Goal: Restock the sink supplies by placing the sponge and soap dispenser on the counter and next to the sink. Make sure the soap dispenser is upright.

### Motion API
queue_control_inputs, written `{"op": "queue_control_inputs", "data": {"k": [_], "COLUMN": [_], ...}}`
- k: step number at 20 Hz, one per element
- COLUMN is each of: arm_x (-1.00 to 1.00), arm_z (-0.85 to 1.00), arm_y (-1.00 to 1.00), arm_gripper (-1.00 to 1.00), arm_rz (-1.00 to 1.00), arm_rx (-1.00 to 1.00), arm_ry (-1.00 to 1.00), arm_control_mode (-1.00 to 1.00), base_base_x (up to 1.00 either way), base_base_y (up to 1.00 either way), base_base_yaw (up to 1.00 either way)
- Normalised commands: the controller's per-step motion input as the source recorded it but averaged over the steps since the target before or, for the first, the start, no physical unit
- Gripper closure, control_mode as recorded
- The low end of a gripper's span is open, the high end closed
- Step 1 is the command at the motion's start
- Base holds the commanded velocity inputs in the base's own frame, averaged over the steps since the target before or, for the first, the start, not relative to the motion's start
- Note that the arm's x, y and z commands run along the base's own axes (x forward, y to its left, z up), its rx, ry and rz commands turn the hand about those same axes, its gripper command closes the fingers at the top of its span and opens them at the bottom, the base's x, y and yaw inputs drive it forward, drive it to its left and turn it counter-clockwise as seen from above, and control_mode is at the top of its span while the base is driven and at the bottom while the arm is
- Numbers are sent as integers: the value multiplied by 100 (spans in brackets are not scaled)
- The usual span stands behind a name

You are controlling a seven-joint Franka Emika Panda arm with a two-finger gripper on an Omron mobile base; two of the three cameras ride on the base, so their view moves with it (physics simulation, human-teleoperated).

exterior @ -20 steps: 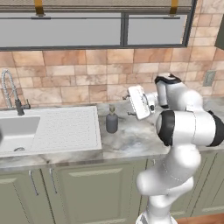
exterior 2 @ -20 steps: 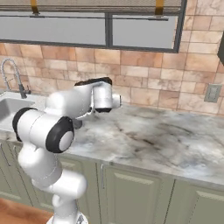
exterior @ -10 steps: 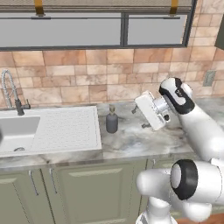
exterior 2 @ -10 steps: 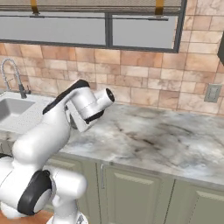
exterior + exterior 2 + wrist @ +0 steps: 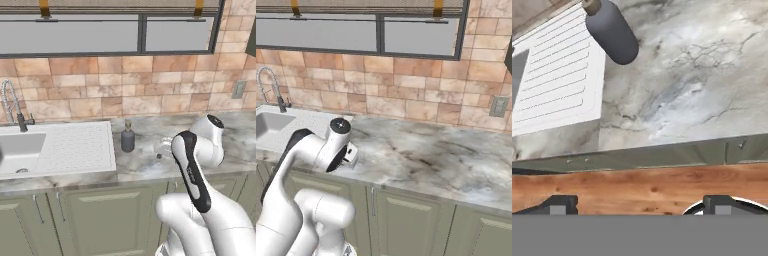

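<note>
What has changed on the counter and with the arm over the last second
The arm folded down and back from the wall: the hand, which was up near the backsplash, now sits low over the counter's front edge, with the gripper open and empty. Nothing was picked up or released. The soap dispenser stayed upright beside the sink's drainboard.

Veined marble counter (image 5: pixel 150 170), matt grey soap dispenser (image 5: pixel 128 138), ribbed white sink (image 5: pixel 75 150).

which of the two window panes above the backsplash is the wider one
The left window pane is the wider one, stretching from the picture's left edge to the dark divider bar; the right window pane is clearly narrower and sits above the arm.
</note>
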Motion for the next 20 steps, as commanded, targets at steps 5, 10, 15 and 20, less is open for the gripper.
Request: {"op": "queue_control_inputs", "data": {"k": [5,10,15,20], "arm_x": [-22,0,-6,0], "arm_z": [-44,-17,0,0], "arm_y": [-1,3,1,0], "arm_gripper": [-100,-100,-100,-100], "arm_rz": [0,1,-1,0], "arm_rx": [-22,-4,0,0], "arm_ry": [-8,5,-1,0], "arm_control_mode": [-100,-100,100,100], "base_base_x": [0,0,-22,-60], "base_base_y": [0,0,-6,-25], "base_base_yaw": [0,0,-11,-57]}}
